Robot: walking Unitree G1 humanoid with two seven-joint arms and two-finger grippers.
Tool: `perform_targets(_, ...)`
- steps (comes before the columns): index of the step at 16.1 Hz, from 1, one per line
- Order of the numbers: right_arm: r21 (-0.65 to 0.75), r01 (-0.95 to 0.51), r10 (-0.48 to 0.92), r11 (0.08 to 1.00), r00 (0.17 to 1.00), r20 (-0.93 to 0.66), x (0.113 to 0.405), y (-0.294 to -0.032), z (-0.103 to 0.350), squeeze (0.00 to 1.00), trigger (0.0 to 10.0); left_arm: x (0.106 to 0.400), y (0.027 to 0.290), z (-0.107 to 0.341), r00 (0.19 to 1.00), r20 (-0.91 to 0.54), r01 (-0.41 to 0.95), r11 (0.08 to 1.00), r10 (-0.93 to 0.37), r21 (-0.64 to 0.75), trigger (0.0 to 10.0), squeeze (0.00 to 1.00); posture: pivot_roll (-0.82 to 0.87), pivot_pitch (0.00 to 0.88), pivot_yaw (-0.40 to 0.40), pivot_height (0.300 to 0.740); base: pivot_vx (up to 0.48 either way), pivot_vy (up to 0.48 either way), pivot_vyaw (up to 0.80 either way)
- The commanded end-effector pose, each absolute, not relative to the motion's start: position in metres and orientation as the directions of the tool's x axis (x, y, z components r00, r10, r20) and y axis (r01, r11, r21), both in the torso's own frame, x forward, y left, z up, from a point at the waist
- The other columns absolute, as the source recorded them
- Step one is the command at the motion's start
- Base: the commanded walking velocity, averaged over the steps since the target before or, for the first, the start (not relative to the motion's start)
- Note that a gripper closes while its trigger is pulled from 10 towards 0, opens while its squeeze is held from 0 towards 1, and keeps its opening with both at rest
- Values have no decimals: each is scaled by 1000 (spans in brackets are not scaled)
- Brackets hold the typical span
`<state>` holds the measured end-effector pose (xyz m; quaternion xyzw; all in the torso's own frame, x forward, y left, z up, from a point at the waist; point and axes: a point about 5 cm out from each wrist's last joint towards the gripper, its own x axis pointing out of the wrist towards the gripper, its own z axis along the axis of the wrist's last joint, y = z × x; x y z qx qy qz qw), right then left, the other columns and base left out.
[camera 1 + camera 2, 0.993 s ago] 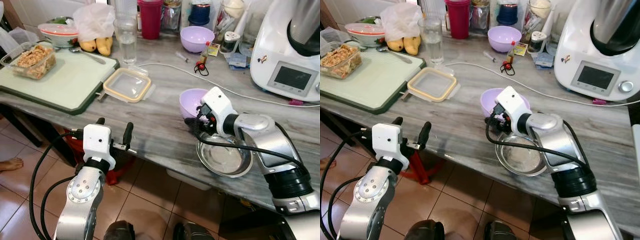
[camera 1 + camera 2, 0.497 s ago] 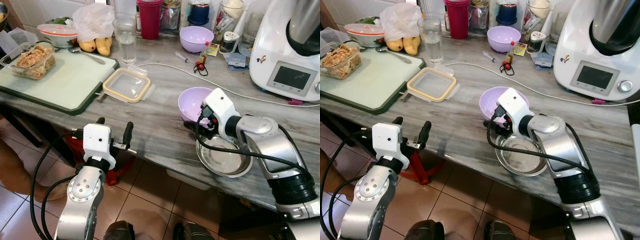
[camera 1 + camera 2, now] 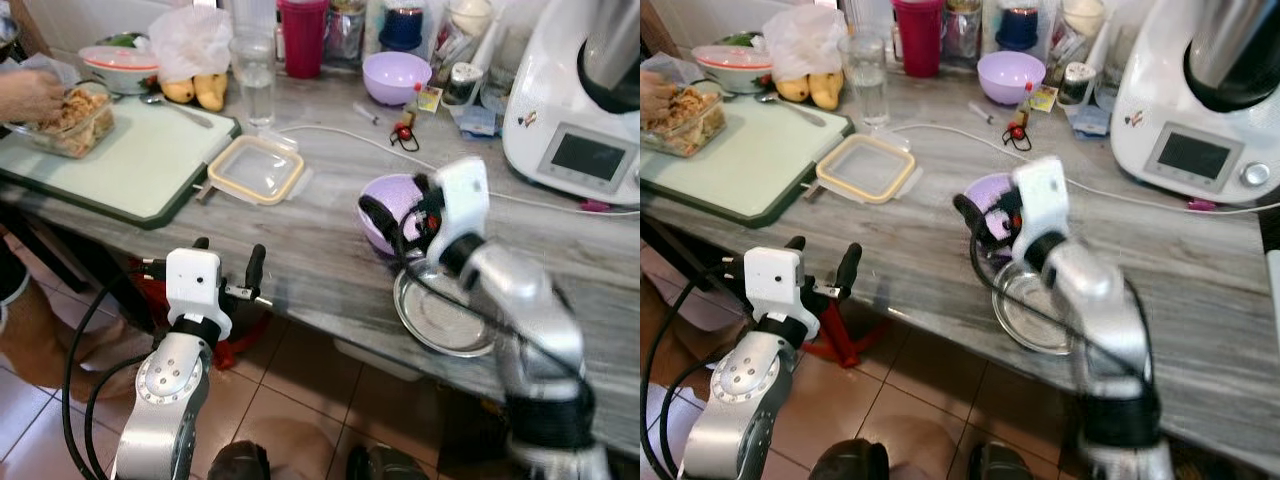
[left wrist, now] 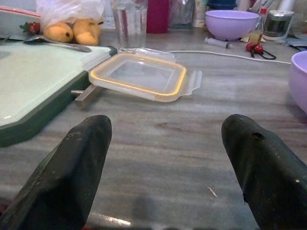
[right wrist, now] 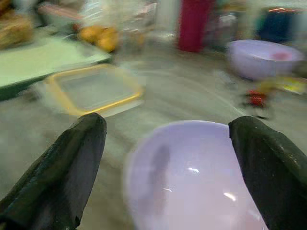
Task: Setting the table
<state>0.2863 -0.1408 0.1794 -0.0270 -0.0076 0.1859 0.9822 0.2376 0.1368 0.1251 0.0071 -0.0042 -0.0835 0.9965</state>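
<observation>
A light purple bowl (image 3: 392, 200) stands on the grey marble counter (image 3: 300, 250), touching a shallow steel bowl (image 3: 445, 318) near the front edge. My right gripper (image 3: 400, 207) hovers just over the purple bowl (image 5: 192, 182), open, with one finger on each side of the rim and nothing held; the arm is motion-blurred. My left gripper (image 3: 228, 255) is open and empty, level with the counter's front edge and facing a clear lid with a yellow rim (image 4: 139, 75).
A green cutting board (image 3: 110, 160) lies at the left, where a person's hand (image 3: 30, 95) is on a food container (image 3: 70, 118). At the back stand a glass (image 3: 252, 80), mangoes (image 3: 195, 90), a second purple bowl (image 3: 396, 75) and jars. A white kitchen machine (image 3: 580, 100) and its cable (image 3: 340, 135) are at the right.
My right arm has swung up and back, carrying its open gripper from beside the purple bowl to over it. A person's hand has reached the food container. The left arm has stayed still.
</observation>
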Motion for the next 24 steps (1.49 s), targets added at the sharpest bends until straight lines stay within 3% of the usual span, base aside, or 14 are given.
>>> perform_targets(1,-77,-265,272,961,957,102,277,-149,188,1000,10000,238,139,128,988,14,156,988,-156,10,10000,0,31,68,-4,740,0,0,0)
perform_targets(2,-76,-188,197,979,972,129,270,-154,185,0,10000,239,140,130,988,18,155,988,-155,7,10000,0,29,66,-3,740,0,0,0)
perform_targets(6,-62,-50,54,997,996,64,260,-171,163,0,10000,242,139,132,988,28,153,988,-153,2,10000,0,20,62,1,740,0,0,-177)
perform_targets(13,-46,-56,59,997,995,84,261,-167,159,0,10000,243,138,132,989,32,146,989,-146,-1,10000,0,19,43,-5,740,-204,0,-745)
perform_targets(24,-81,75,-71,994,997,41,267,-180,148,0,10000,247,138,131,988,33,152,988,-152,3,10000,0,15,29,-4,740,-302,0,0)
